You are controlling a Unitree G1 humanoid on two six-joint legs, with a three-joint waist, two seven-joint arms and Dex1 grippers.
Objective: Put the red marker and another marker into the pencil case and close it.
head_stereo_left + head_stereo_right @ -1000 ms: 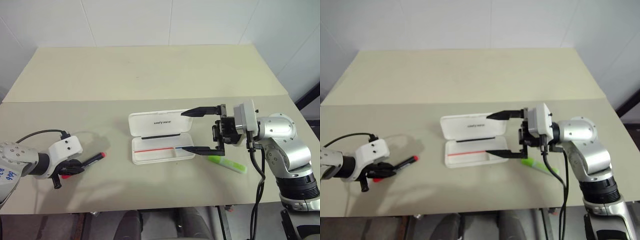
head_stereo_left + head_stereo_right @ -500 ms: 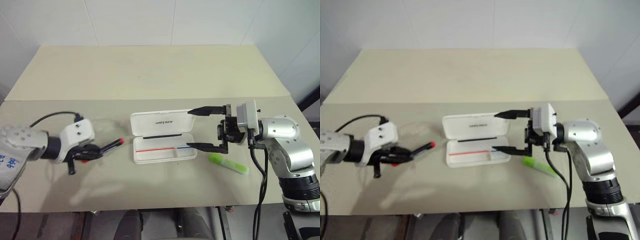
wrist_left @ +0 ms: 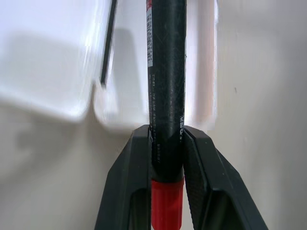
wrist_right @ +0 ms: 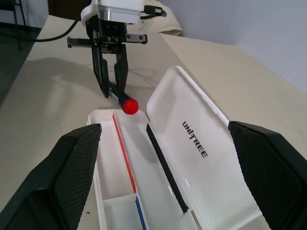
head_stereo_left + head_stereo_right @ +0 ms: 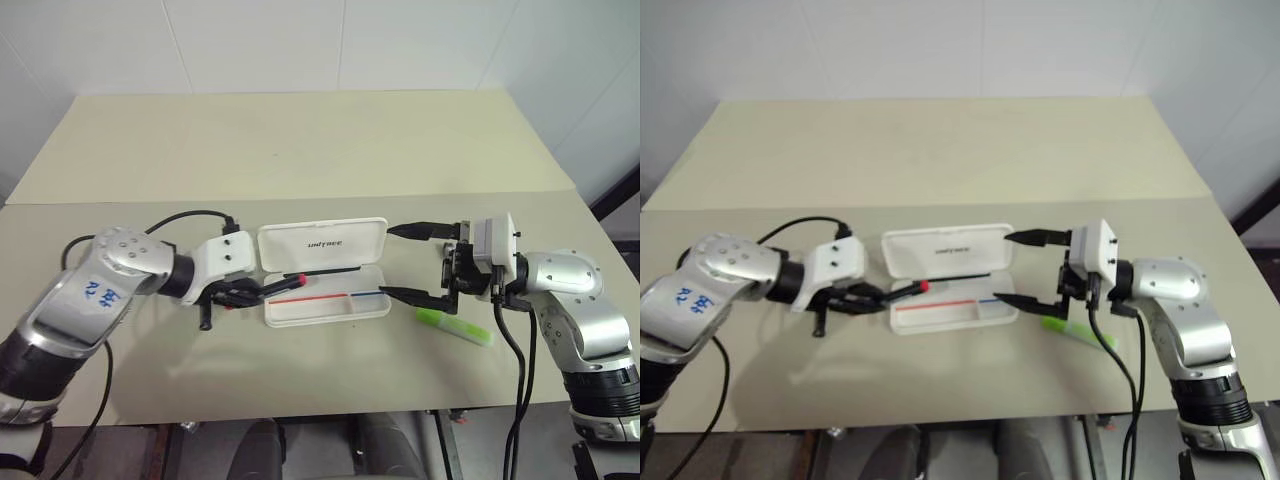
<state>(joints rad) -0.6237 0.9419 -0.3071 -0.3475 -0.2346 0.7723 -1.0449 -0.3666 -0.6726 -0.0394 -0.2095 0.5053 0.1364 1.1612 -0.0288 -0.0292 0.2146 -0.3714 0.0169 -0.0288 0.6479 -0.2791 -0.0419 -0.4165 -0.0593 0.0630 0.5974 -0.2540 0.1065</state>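
Left tool [image 5: 248, 293] clamps the red marker [image 5: 280, 284], red cap poking over the left end of the open case [image 5: 322, 270] on the counter [image 5: 300, 150]! Right tool [image 5: 400, 262] spreads wide at the case's right end, holding nothing; the highlighter [image 5: 454, 327] lies just right of the case. Left wrist view: fingers [image 3: 134, 182] pinch the marker's black barrel above the case's edge. Right wrist view: case lid laid back, the marker's cap at the far end.

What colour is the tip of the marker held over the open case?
Red, on the red marker; clearest in the right wrist view.
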